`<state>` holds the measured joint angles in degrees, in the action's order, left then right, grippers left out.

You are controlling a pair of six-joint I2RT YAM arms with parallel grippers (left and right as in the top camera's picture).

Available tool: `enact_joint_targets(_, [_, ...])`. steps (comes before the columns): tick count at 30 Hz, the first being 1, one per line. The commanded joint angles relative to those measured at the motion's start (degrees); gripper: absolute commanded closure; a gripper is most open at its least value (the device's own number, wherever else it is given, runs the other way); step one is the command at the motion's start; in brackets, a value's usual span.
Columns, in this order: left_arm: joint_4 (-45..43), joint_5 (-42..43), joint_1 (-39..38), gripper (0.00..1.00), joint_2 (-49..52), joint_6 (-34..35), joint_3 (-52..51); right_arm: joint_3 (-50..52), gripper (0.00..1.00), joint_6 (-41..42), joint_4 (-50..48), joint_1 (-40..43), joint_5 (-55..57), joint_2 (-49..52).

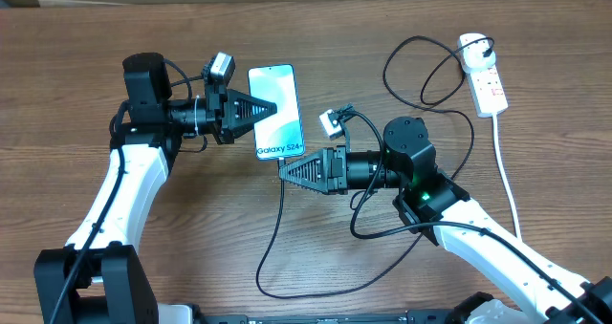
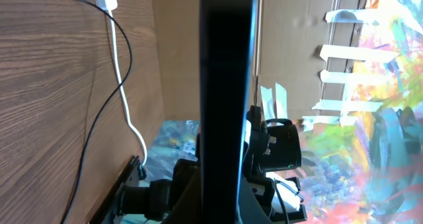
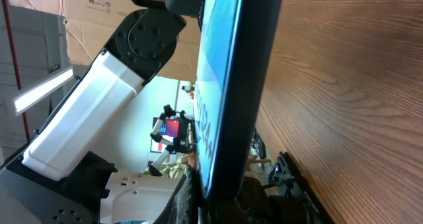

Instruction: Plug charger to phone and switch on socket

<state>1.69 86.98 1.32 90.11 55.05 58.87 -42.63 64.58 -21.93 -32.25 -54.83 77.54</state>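
Note:
The phone (image 1: 274,95), its light-blue screen facing up, lies between my two grippers. My left gripper (image 1: 275,108) reaches in from the left and is shut on the phone's long side, one finger over the screen. In the left wrist view the phone (image 2: 228,85) is a dark edge rising from the left gripper (image 2: 228,191). My right gripper (image 1: 284,168) is shut at the phone's bottom end, where the charger (image 1: 276,228) cable starts; its connector tip is hidden. The phone (image 3: 231,85) fills the right wrist view above the right gripper (image 3: 221,201). The socket (image 1: 488,80) lies far right.
The charger's black plug (image 1: 475,48) sits in the socket's far end, and the cable loops across the wooden table (image 1: 115,267) and round my right arm. A thick white cord (image 1: 507,181) runs from the socket toward the front edge. Cardboard stands behind the table.

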Motion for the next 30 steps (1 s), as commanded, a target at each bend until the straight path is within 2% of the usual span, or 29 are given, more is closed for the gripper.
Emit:
enact_joint_targets(1, [0.07, 3.61, -0.35, 0.96, -1.07, -2.8, 1.29, -0.31, 0.96, 1.51, -1.01, 0.57, 3.78, 0.39])
enact_joint_targets(17, [0.22, 3.58, -1.79, 0.96, -1.07, -4.57, 1.29, -0.31, 0.96, 3.39, -0.61, 2.43, 3.3, 2.69])
enact_joint_targets(30, [0.55, 3.63, -1.9, 0.96, -1.07, -4.57, 1.29, -0.31, 0.96, 4.24, -4.83, 2.49, 2.49, 3.61])
